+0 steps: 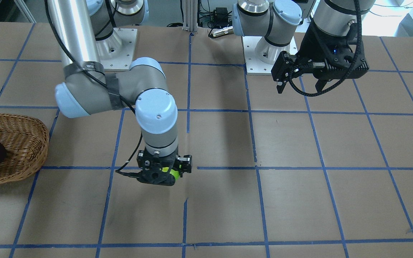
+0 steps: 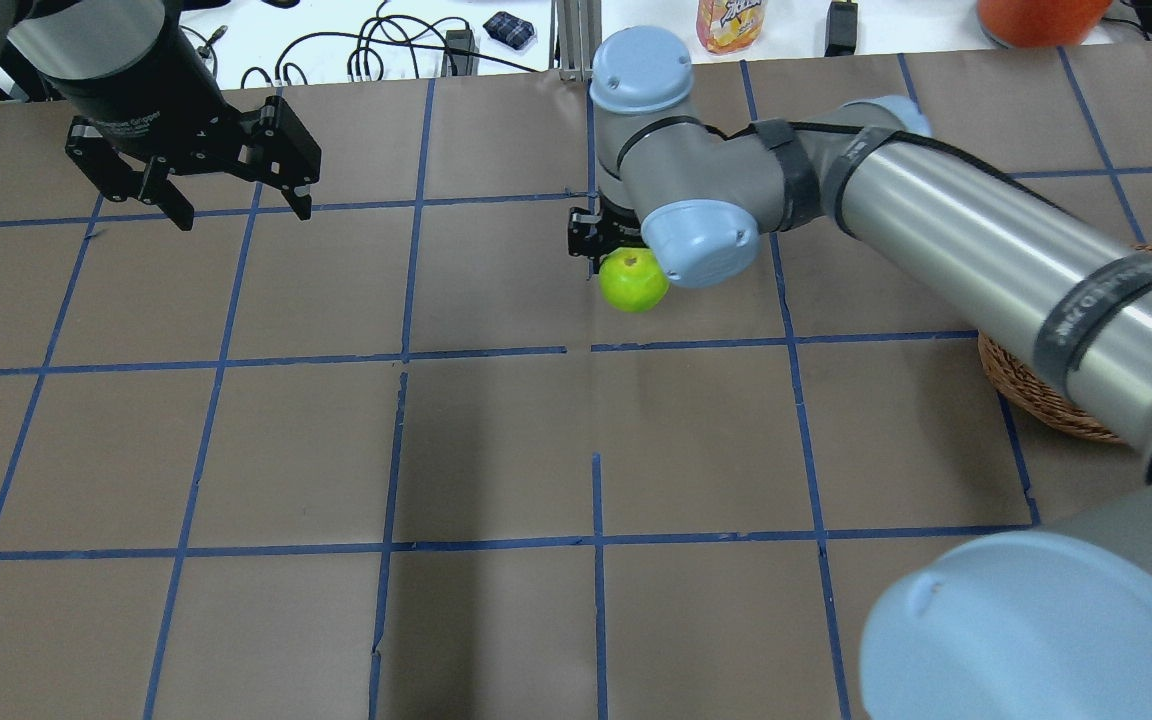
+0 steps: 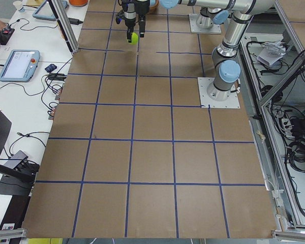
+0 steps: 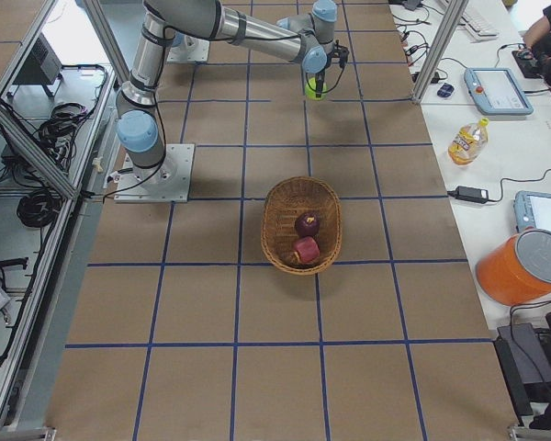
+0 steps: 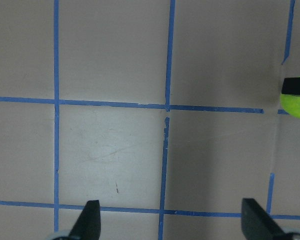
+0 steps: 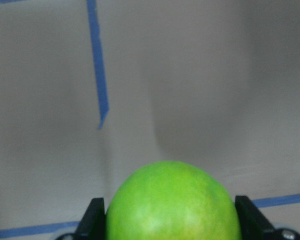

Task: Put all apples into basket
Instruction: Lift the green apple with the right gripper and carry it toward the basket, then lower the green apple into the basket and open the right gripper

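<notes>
My right gripper (image 1: pixel 167 173) is shut on the bright green apple (image 2: pixel 633 280) and holds it just above the table's middle, far side; the apple fills the bottom of the right wrist view (image 6: pixel 174 205). The wicker basket (image 4: pixel 275 220) stands on my right side, partly hidden by my right arm in the overhead view (image 2: pixel 1026 385). It holds the dark maroon apple (image 4: pixel 307 222) and the red apple (image 4: pixel 306 250). My left gripper (image 2: pixel 236 205) is open and empty, raised over the left of the table.
The table is brown with a blue tape grid. The arms' base plates (image 1: pixel 267 53) are bolted at my edge. A juice bottle (image 2: pixel 729 20), an orange container (image 4: pixel 523 266) and cables lie on a side table beyond the far edge.
</notes>
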Robot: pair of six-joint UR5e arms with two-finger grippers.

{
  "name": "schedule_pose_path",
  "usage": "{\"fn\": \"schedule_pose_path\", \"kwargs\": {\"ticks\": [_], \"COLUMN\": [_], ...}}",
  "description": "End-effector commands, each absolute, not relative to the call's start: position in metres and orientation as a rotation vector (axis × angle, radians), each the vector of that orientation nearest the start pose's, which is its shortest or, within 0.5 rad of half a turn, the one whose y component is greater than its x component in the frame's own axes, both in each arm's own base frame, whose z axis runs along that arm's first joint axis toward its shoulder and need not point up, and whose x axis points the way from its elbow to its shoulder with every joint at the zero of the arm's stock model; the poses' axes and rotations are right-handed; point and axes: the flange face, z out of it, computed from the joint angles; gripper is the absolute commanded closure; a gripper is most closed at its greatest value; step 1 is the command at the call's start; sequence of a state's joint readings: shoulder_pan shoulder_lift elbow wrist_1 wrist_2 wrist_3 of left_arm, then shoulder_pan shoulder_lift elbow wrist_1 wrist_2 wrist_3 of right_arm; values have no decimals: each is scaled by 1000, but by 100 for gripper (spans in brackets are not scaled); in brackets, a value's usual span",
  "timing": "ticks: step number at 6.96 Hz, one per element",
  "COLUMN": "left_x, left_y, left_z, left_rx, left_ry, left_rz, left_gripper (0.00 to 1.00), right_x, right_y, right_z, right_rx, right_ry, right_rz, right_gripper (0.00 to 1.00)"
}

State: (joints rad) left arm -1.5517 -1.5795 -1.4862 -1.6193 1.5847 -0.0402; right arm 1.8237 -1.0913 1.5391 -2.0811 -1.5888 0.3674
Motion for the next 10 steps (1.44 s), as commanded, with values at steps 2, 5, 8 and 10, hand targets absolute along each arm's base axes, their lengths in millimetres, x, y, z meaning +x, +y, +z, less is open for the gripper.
{"fn": "schedule_pose_path", "kwargs": {"ticks": [2, 5, 8, 10], "left_x": [-124, -125, -125, -125], "left_y": [-499, -500, -500, -500], "left_z": [517, 515, 515, 514], "left_rx": [-91, -101, -101, -101], "left_ry": [3127, 3128, 3128, 3128], "left_rz": [-34, -27, -29, -27], "left_gripper": [0, 0, 0, 0], "right_x": [91, -103, -168, -164], "right_y": [-601, -573, -537, -532], "right_z": [321, 302, 268, 258], "right_rx": [21, -204, -267, -319], "right_ry": [3170, 3178, 3167, 3174], "right_rz": [-78, -68, -48, -90], "right_gripper": [48, 55, 54, 0]}}
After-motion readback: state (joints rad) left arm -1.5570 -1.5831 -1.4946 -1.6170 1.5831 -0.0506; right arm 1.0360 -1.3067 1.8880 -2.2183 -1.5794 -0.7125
